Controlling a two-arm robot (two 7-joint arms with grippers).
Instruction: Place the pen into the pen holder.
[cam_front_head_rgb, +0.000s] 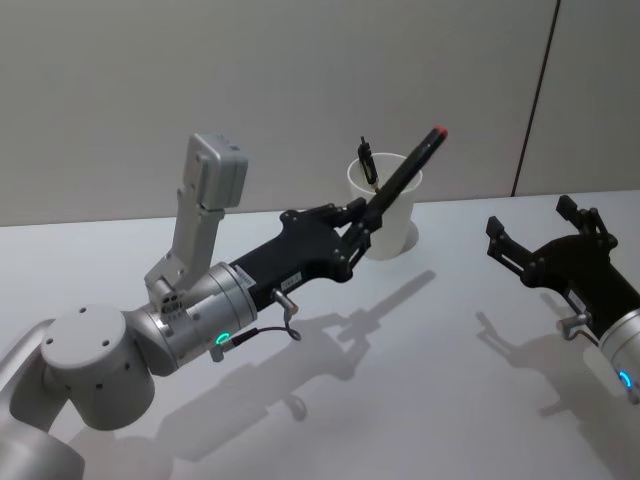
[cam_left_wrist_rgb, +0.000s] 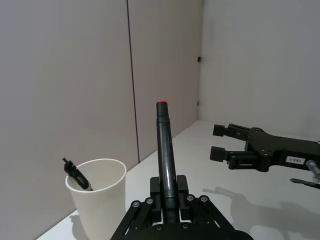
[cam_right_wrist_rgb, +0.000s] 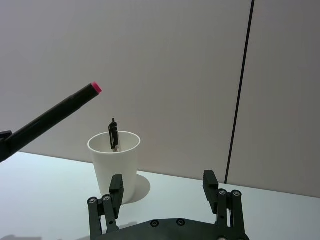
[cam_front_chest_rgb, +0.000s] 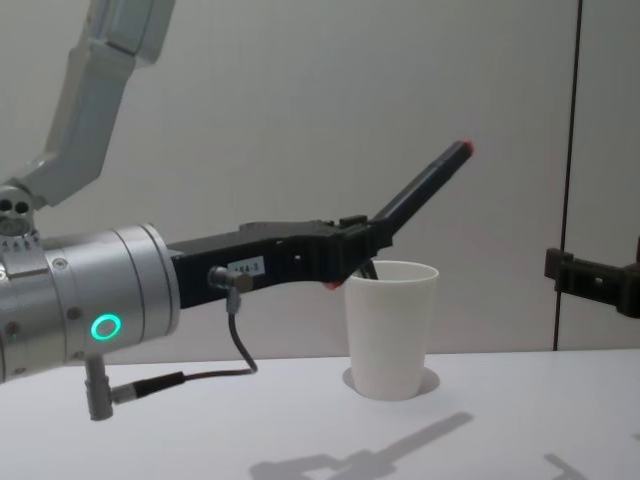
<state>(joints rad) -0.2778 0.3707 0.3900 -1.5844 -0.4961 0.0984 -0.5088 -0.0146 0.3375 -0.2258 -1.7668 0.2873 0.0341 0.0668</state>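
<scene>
Left gripper (cam_front_head_rgb: 362, 222), clamped on the slim black red-tipped pen (cam_front_head_rgb: 408, 166), holds it slanting up over the white tapered paper cup (cam_front_head_rgb: 395, 232) just beyond, while the right gripper (cam_front_head_rgb: 530, 218) hangs farther right, jaws apart.

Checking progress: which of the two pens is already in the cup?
The black pen with a clip, standing in the white cup; the red-tipped pen is gripped by the left end effector.
</scene>
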